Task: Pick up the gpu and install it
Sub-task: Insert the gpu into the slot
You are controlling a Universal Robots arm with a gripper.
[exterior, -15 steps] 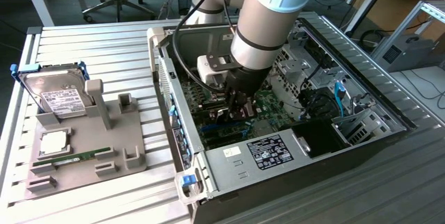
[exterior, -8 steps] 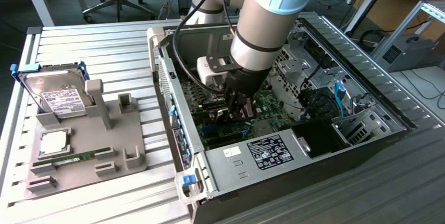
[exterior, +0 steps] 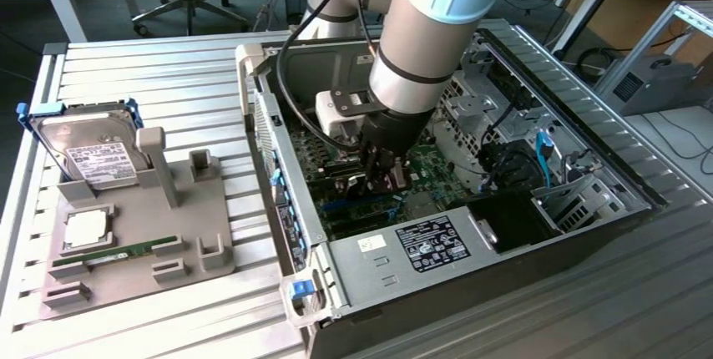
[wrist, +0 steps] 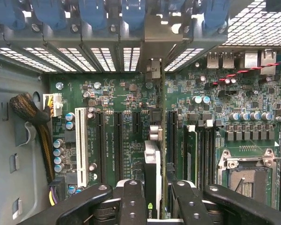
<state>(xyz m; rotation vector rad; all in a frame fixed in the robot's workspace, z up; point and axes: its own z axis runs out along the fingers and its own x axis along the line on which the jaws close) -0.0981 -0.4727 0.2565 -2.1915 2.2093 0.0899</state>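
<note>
Black fingers (wrist: 131, 201) close on the gpu (wrist: 152, 159) as my arm's gripper (exterior: 376, 182) reaches down into the open computer case (exterior: 334, 292) at the centre of the exterior view, the pincer gripping the thin card from both sides. In the wrist view I see the card edge-on between the two fingers. It stands upright over the green motherboard (wrist: 117, 93), in line with the long black expansion slots (wrist: 118, 140) and beside the white slot (wrist: 81, 145). I cannot tell whether its lower edge is touching a slot or hanging just above one. A memory stick (wrist: 191, 154) already sits in its socket near the card, with the metal processor socket (wrist: 246, 173) beyond it and a braided cable (wrist: 30, 112) curving along the grey case wall on the card's other side. At the exterior view's left, well apart from the case, a grey parts holder (exterior: 200, 209) rests on the slatted metal table (exterior: 167, 67). A silver hard drive (exterior: 95, 154) in a blue frame leans in the holder's upper left corner and a slim green RAM stick (exterior: 128, 250) lies flat near its lower edge. A labelled power supply (exterior: 435, 242) fills the near corner of the case.
</note>
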